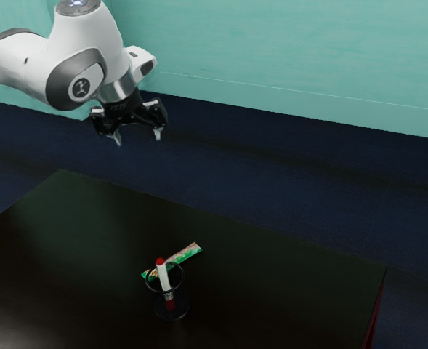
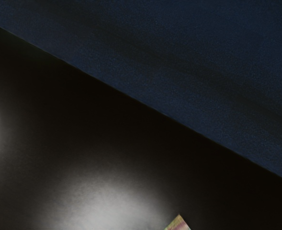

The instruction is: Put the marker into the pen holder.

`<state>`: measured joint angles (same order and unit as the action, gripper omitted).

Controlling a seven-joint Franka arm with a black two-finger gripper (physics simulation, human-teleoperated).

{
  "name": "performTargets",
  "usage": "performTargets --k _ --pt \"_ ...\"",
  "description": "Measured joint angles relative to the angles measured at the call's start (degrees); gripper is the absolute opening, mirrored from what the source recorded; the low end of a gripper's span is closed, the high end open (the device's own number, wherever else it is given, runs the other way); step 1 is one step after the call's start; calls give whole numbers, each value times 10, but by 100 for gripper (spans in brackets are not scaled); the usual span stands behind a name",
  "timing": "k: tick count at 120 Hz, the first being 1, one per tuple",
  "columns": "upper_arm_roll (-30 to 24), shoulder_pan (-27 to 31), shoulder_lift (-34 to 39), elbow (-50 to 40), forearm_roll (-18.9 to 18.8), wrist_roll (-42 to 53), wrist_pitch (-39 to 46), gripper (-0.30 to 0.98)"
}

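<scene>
Our pincer point(image 1: 137, 135) hangs released. Well below it, inside the edges of the desk point(image 1: 286, 298), the marker point(image 1: 163, 275) leans in the pen holder point(image 1: 182, 305).

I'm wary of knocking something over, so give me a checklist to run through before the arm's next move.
- Marker inside the pen holder: ok, its red upper end rises above the rim.
- Pen holder upright on the table: ok.
- Hand empty: ok, fingers apart with nothing between them.
- Hand clear of the marker: ok, it hangs well away.
- Green packet not touching the pen holder: cannot tell, one end lies behind it.
</scene>
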<state>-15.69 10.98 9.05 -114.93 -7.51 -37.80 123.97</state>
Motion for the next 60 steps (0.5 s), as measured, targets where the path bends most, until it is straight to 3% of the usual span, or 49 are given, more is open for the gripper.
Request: performTargets --k 28,40,60 --pt "30 -8 -73 225 -2 80 -214 67" --pt "72 -40 -83 255 8 121 -271 67" --pt "89 -34 -85 266 15 177 -323 68"
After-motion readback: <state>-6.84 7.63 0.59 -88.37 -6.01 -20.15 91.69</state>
